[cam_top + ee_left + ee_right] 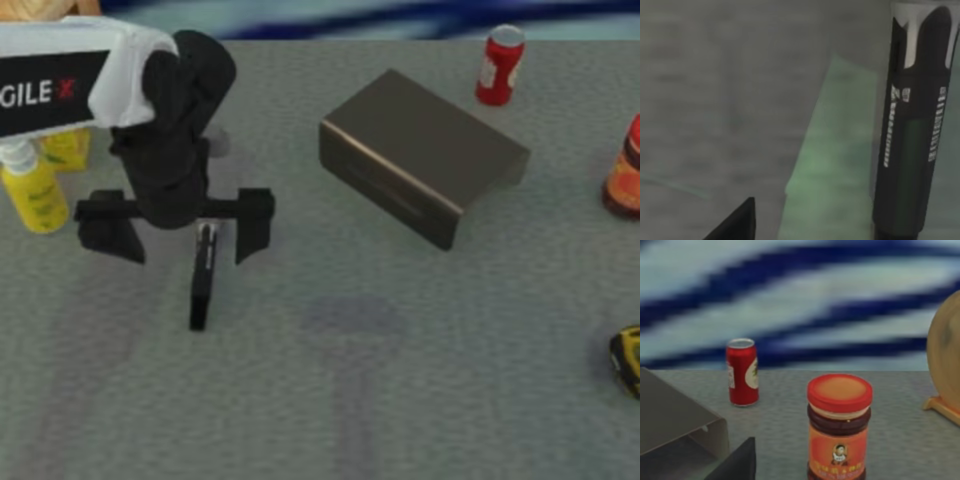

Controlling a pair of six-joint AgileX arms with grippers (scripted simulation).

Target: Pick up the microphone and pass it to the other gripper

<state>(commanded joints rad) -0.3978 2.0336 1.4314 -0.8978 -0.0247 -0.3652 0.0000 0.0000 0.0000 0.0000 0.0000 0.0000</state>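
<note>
- The left gripper [188, 228], jaws spread wide, straddles the microphone [202, 275], hiding its head; holds nothing.
- Arm lettering, cut off, reads "GILE X".
- Right gripper's state: cannot tell.

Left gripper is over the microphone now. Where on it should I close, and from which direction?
Grip the microphone on its slim black body, coming straight down. It lies flat on the table, lengthwise between the open fingers of the left gripper, so they would likely close across its narrow width.

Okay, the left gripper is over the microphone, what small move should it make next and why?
Probably lower straight down, then close. In the top view the left gripper hangs open with its fingers spread either side of the microphone, which lies flat on the table, ungrasped. The right arm is out of that view.
</note>
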